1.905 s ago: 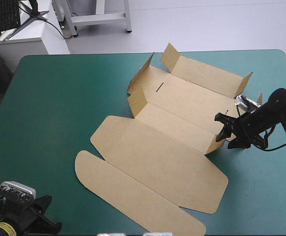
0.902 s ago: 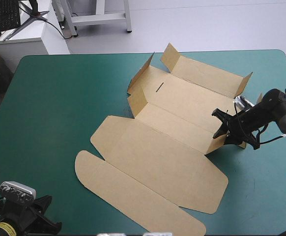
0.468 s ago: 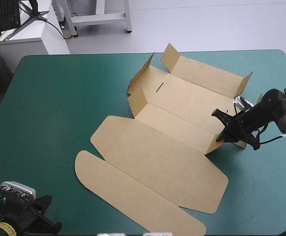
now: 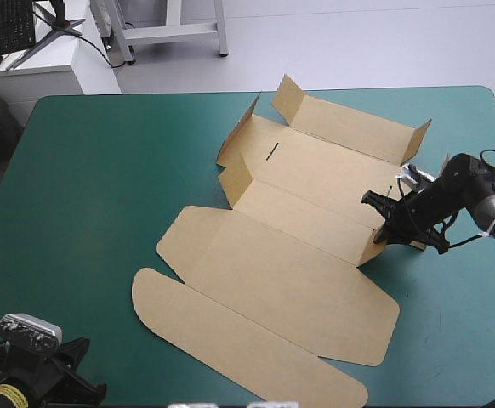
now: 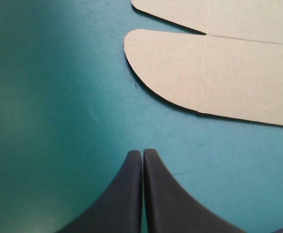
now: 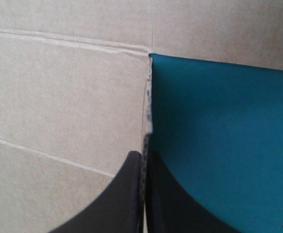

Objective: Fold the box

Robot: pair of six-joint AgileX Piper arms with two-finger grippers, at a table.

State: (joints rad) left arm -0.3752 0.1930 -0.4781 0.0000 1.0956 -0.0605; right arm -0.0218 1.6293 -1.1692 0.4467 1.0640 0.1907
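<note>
Teal-green cover and nothing else under the left jaws: pressed together, empty, parked over the near-left corner of the counter (image 4: pixel 103 187). Just ahead of them, the rounded tuck flap (image 5: pixel 180 73) of the box (image 4: pixel 315 187), flat on the cover. Beyond it, lid panel (image 4: pixel 281 280), also flat. Whole brown sheet mid-counter, slanting from near-left to far-right.

Farther in, base with walls partly up: left-end flaps (image 4: pixel 235 174) leaning upward, far wall (image 4: pixel 358 127) raised with its end tabs standing.

At the right end, right jaws pinching the short side flap (image 6: pixel 107 111), all but closed with the board's edge between them; bare cover just beside that edge in the right wrist view.

Reads as the wall-raising step, early on: no tray formed, nothing tucked.

Next move, as a guess: drag the whole sheet round counter-clockwise on the counter by the pinched flap. Main risk: light board creasing instead of sliding.
</note>
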